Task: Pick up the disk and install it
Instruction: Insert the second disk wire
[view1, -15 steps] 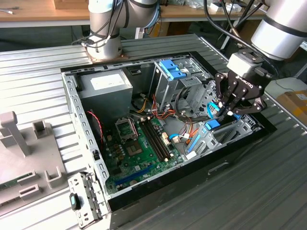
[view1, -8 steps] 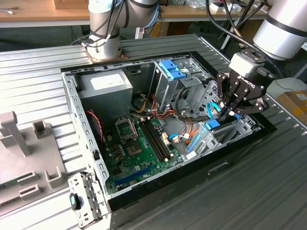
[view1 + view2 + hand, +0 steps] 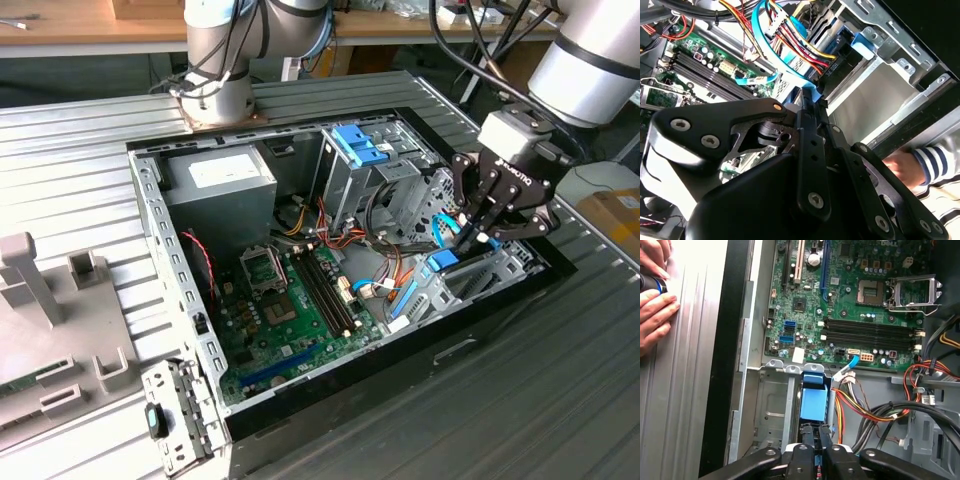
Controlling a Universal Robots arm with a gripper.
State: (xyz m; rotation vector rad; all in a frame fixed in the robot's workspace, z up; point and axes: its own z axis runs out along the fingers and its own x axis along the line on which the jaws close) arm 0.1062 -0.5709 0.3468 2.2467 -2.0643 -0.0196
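Gripper (image 3: 476, 235) fingers are clamping together on the disk's (image 3: 814, 401) blue frame, which I am holding upright over the drive bay (image 3: 771, 405); installing seems underway; lowering needs straight alignment.

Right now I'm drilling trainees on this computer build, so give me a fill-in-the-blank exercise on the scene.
1. The hand is closed on the disk's ____ plastic frame.
2. The disk sits in a metal bay inside the open computer ____.
3. The circuit board on the case floor is ____.
4. A person's hands rest ____ the case.

Missing words: blue; case; green; outside
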